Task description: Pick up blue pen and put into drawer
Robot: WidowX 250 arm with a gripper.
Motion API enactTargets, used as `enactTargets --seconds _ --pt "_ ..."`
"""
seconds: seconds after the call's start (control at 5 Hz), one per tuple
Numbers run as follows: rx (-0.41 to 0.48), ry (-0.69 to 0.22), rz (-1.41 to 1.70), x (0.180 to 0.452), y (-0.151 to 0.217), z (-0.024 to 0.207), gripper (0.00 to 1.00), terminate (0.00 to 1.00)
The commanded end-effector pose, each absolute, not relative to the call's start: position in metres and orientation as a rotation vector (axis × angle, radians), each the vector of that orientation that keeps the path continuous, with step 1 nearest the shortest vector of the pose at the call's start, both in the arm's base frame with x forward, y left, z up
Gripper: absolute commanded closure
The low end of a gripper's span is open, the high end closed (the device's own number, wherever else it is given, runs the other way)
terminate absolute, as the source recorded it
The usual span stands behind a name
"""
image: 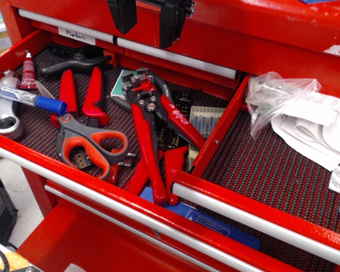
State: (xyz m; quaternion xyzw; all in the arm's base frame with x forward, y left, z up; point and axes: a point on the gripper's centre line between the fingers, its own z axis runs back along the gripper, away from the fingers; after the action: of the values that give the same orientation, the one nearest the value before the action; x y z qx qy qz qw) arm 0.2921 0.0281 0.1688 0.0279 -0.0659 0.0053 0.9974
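Observation.image: 1 blue pen (27,97), 2 open drawers.

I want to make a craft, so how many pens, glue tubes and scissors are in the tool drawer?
White marker pen with blue cap: 1
Small red-labelled glue tube: 1
Grey scissors with red-orange handles: 1
Total: 3

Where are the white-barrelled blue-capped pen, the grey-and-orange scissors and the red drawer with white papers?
Blue-capped pen (28,98): main view, on its white barrel.
Grey-and-orange scissors (88,144): main view, on the handles.
Red paper drawer (272,170): main view, on its bare mesh liner.
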Motion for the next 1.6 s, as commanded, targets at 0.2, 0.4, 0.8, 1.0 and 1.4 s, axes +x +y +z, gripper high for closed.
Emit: enactTargets --seconds 0.2,0.4,0.8,1.0,1.4 --pt "0.240 -0.152 0.253 0.292 0.048 0.174 0.00 0.00" --pt "0.372 -0.097 0.488 0.290 0.063 0.178 0.00 0.00" --pt "0.250 0.085 0.974 0.268 0.132 0.148 0.00 0.00" --pt "0.175 0.077 1.226 0.249 0.152 0.131 0.00 0.00" --pt "0.093 -0.024 1.444 0.234 0.180 0.091 0.00 0.00"
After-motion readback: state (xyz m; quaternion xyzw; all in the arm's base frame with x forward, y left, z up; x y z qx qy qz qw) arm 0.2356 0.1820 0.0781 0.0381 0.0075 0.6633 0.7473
